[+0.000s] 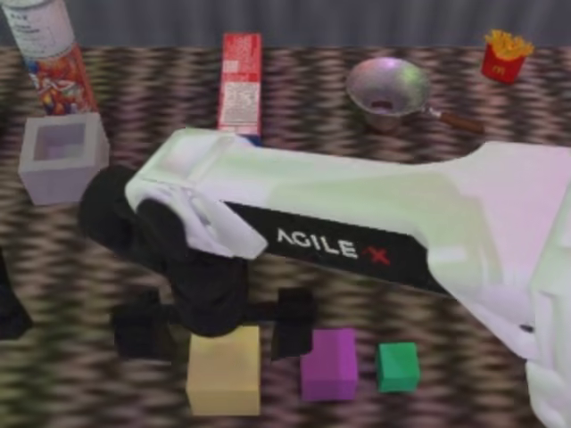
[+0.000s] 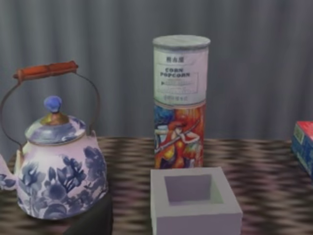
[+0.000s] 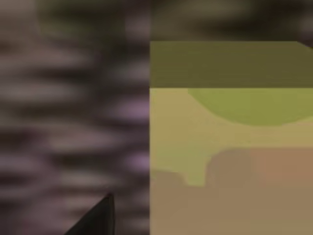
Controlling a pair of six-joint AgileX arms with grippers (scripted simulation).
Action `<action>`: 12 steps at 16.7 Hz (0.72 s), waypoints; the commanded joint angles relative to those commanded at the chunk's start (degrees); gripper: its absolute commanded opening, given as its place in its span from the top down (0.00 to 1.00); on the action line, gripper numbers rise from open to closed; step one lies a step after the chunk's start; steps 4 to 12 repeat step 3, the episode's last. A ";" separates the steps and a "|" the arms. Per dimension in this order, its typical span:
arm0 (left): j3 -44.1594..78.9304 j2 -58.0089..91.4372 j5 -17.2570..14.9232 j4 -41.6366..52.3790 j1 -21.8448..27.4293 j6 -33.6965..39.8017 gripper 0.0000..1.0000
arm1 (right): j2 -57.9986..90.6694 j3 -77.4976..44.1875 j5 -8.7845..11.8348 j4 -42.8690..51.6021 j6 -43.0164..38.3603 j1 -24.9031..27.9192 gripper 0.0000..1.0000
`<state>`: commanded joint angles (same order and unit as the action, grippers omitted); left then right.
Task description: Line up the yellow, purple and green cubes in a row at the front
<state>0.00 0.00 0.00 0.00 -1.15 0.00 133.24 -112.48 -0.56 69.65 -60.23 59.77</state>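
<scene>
A woven-pattern table point(image 1: 464, 107) carries three cubes in a row at its front edge: one yellow cube point(image 1: 224, 370), one purple cube point(image 1: 328, 364) just beside it, and one green cube point(image 1: 397, 367) at the right end. The right gripper point(image 1: 214, 325) hovers directly above the yellow cube, fingers spread wide and gripping nothing. One grey box point(image 1: 61, 156), one popcorn can point(image 1: 49, 53), one teapot point(image 2: 54, 161) stand behind; the left arm point(image 1: 9, 312) is parked at the left edge.

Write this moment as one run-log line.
right pincer: open over yellow cube | row: yellow cube, purple cube, green cube | left arm: parked, table's left edge
</scene>
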 joint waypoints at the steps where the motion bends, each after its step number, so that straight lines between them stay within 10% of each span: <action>1: 0.00 0.00 0.00 0.00 0.00 0.00 0.00 | -0.50 -1.15 0.01 1.38 0.08 0.07 0.00; 12: 0.00 0.00 0.00 0.00 0.00 0.00 0.00 | -0.97 -1.98 0.01 2.32 0.18 0.10 0.00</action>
